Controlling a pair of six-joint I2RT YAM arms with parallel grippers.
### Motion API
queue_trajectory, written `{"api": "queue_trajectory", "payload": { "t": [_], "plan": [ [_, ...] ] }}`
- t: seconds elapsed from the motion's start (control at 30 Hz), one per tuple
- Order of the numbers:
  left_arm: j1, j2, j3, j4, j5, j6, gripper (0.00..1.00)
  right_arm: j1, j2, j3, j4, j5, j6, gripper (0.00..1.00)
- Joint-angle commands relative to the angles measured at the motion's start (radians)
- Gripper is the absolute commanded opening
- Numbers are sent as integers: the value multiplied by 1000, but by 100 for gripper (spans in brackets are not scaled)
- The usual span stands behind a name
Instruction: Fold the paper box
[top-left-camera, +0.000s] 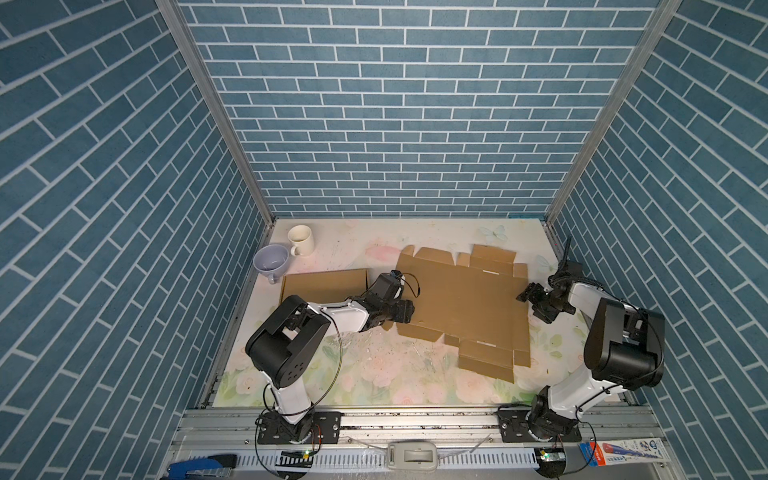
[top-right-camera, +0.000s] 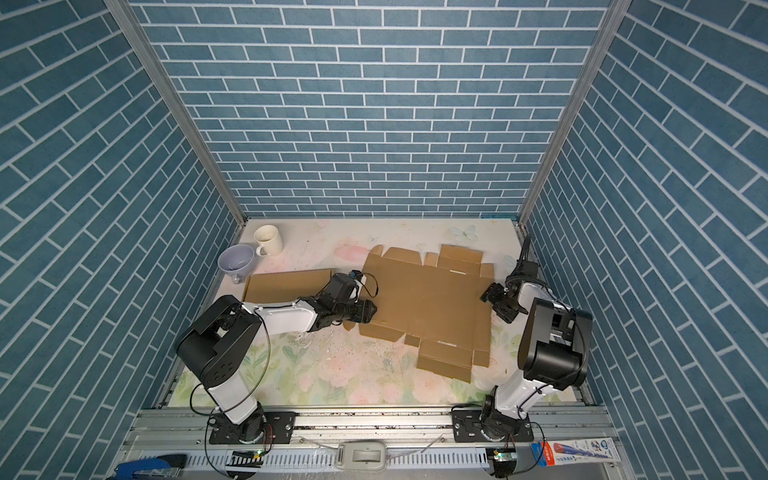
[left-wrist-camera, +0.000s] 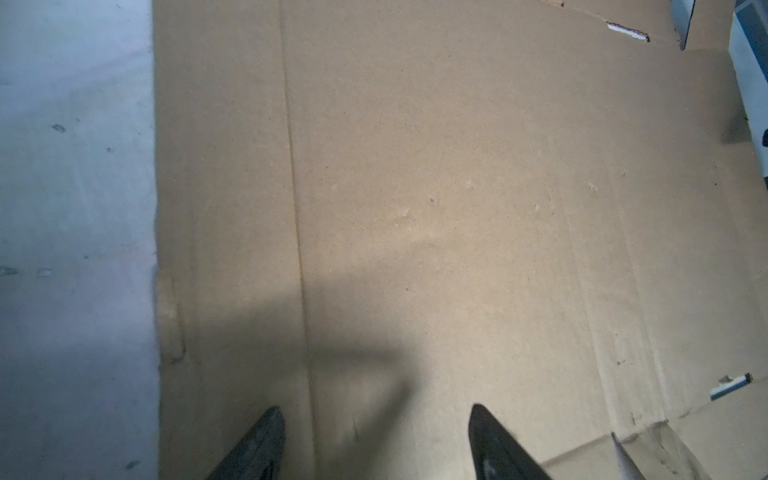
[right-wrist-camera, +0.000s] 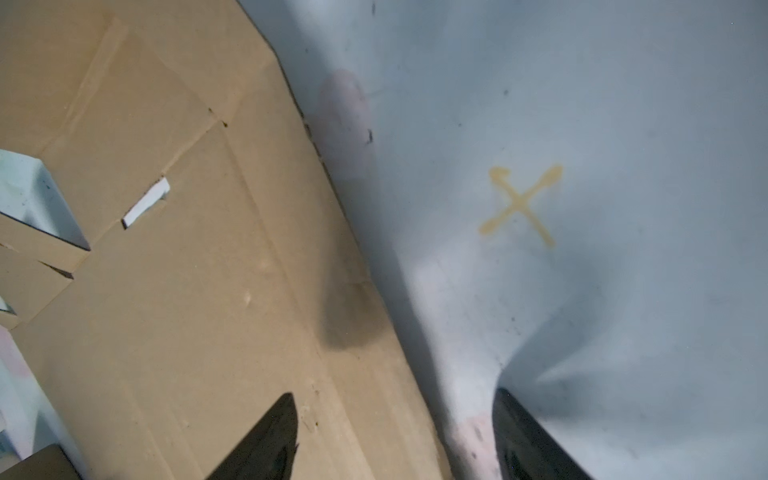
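The paper box (top-left-camera: 465, 299) (top-right-camera: 428, 299) is a flat, unfolded brown cardboard blank lying on the table, with flaps at its far and near sides. My left gripper (top-left-camera: 402, 312) (top-right-camera: 362, 312) hangs over the blank's left edge. In the left wrist view it (left-wrist-camera: 376, 419) is open, with bare cardboard (left-wrist-camera: 436, 208) between the fingers. My right gripper (top-left-camera: 535, 303) (top-right-camera: 500, 304) is at the blank's right edge. In the right wrist view it (right-wrist-camera: 395, 411) is open and straddles that edge, one finger (right-wrist-camera: 274, 436) over the cardboard (right-wrist-camera: 187, 291), the other over the table.
A second brown cardboard piece (top-left-camera: 324, 286) lies left of the blank, under the left arm. A white mug (top-left-camera: 301, 240) and a lilac cup (top-left-camera: 271, 258) stand at the back left. A yellow X (right-wrist-camera: 521, 205) marks the table beside the right gripper. Blue brick walls enclose three sides.
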Motion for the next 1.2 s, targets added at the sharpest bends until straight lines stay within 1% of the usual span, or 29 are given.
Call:
{"api": "queue_trajectory", "payload": {
  "t": [0.0,0.1,0.2,0.33,0.4,0.53,0.7,0.9,1.0,1.07,1.1,1.17],
  "plan": [
    [0,20,-59,-122,-11,-16,72,12,46,9,-8,-77,-28,73],
    [0,28,-66,-110,-6,-25,71,34,33,-8,-4,-125,-28,71],
    [0,33,-58,-113,-5,-24,72,39,-38,-52,12,-156,-11,70],
    [0,34,-52,-116,-6,-17,72,54,-120,-40,-79,-132,-44,68],
    [0,39,-48,-119,-8,-16,72,76,-131,-32,-128,-103,-64,66],
    [0,49,-49,-107,-4,-20,72,102,-113,-34,-138,-45,-73,61],
    [0,41,-48,-114,-6,-19,72,125,-73,3,-164,55,-79,51],
    [0,38,-48,-124,-7,-16,72,156,-12,47,-179,158,-96,35],
    [-1,23,-48,-136,0,-19,72,181,22,81,-198,242,-109,22],
    [-4,-1,-45,-154,33,-8,72,215,42,127,-240,339,-131,12],
    [-5,-19,-39,-170,68,5,72,235,47,150,-262,382,-146,8],
    [-5,-94,-9,-244,132,41,74,296,52,221,-332,525,-199,4]
  ]
}}
